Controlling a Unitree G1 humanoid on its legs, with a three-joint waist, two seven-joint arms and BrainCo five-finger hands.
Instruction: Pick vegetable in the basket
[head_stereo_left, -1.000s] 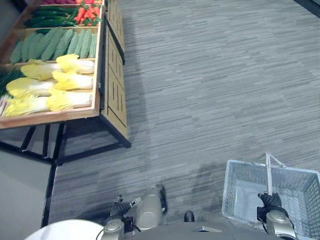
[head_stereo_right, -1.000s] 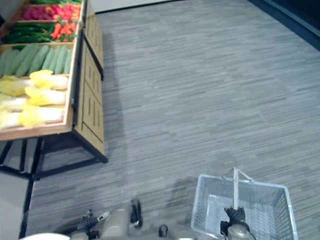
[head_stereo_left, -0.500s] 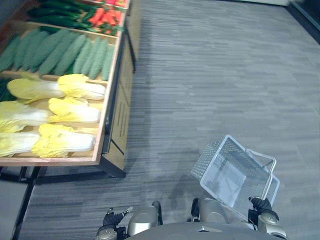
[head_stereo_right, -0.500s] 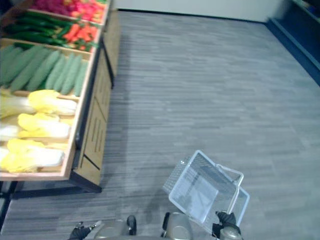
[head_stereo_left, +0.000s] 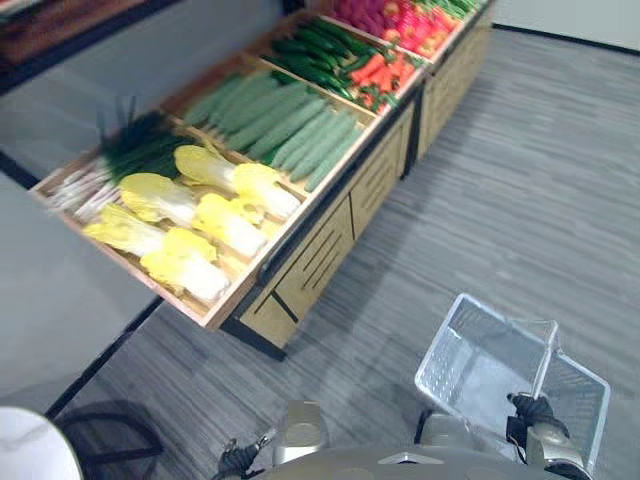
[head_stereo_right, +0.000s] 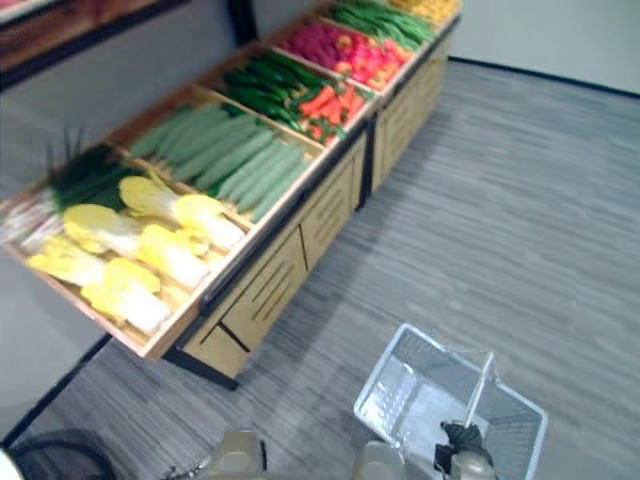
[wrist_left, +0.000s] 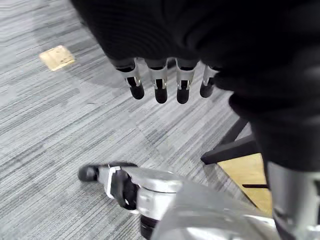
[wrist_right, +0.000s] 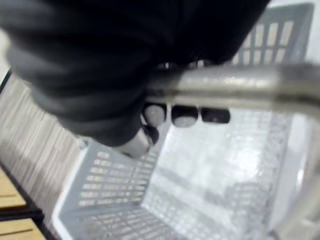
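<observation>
My right hand (head_stereo_left: 535, 408) is low on the right, shut on the metal handle (wrist_right: 225, 82) of a grey plastic basket (head_stereo_left: 480, 365). The basket hangs over the floor with nothing in it. A wooden produce stand (head_stereo_left: 330, 225) runs along the left, apart from the basket. It holds yellow napa cabbages (head_stereo_left: 200, 225), pale green gourds (head_stereo_left: 285, 120), green onions (head_stereo_left: 135, 150), dark cucumbers (head_stereo_right: 265, 85) and red and orange vegetables (head_stereo_left: 380, 70). My left hand (wrist_left: 157, 85) hangs above the floor with straight fingers, holding nothing.
Grey plank floor (head_stereo_left: 540, 200) stretches to the right of the stand. A grey panel (head_stereo_left: 60, 290) lies left of the stand's near corner. The stand's black frame legs (wrist_left: 230, 147) are close to my left hand. A small tan square (wrist_left: 57, 57) lies on the floor.
The whole view has swung, so the stand now runs slantwise and more of its bins show. The basket, tipped on its side half a second ago, now hangs more level from my right hand.
</observation>
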